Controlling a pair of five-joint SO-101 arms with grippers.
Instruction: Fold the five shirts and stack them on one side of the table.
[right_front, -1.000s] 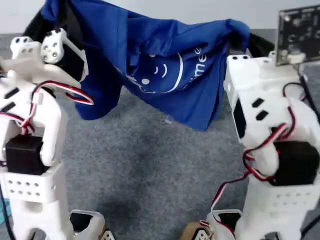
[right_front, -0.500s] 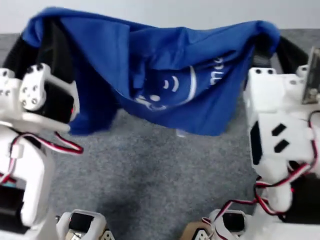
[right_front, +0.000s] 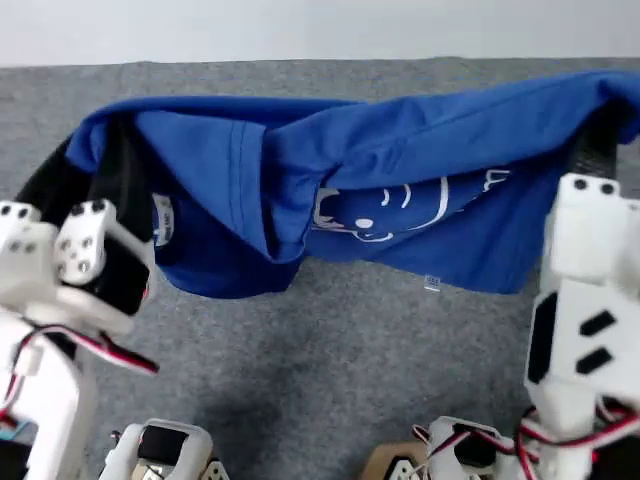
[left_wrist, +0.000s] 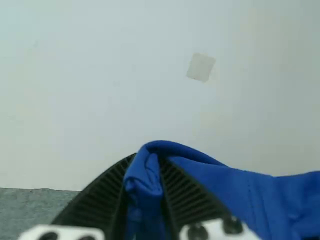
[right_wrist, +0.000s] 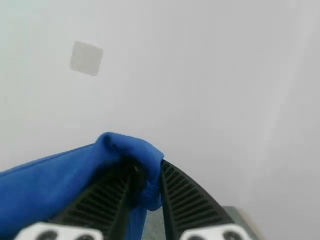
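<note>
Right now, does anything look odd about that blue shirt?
Yes: the blue shirt, pinched by the left gripper and right gripper, hangs crumpled between them, its middle bunched in folds rather than spread flat.

arms (right_front: 585, 265): white shells | left claw (left_wrist: 146, 159), right claw (right_wrist: 144, 169): black, ribbed | cables (right_front: 95, 343): red, white

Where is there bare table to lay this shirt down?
Bare grey table lies under the hanging blue shirt, between the left arm and right arm, and along the far strip by the wall. Crowded at the arm bases.
</note>
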